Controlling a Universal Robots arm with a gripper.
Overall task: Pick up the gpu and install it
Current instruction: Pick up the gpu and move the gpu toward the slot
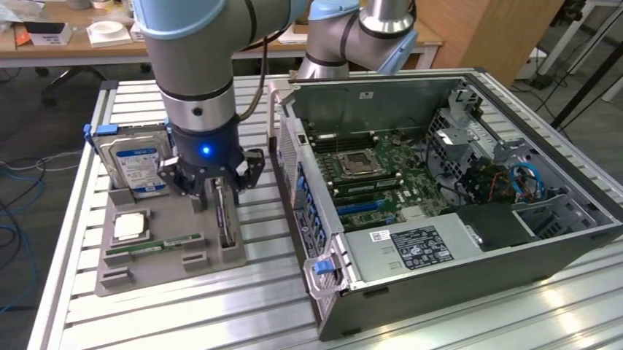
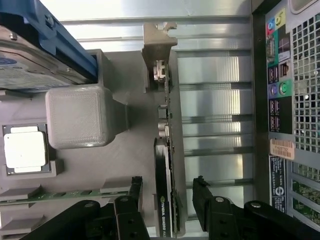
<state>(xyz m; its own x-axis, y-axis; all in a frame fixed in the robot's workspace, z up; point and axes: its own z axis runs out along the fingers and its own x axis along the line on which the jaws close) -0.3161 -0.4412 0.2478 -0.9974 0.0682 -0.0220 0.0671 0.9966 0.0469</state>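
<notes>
Jaws of gripper (image 2: 167, 194) stood apart, one finger either side of gpu (image 2: 163, 212), not touching. Card stood on edge in slot along holder (image 1: 160, 219) edge nearest computer case (image 1: 389, 98).

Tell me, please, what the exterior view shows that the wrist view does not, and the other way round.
The exterior view adds: the arm, and the inside of the open case with its motherboard and a blue cable.
The wrist view adds: the case's rear ports and white print along the edge of the gpu.
Both share: the gpu standing on edge in the grey holder, the open gripper with one finger on each side of it, not touching; the hard drive and the CPU.
</notes>
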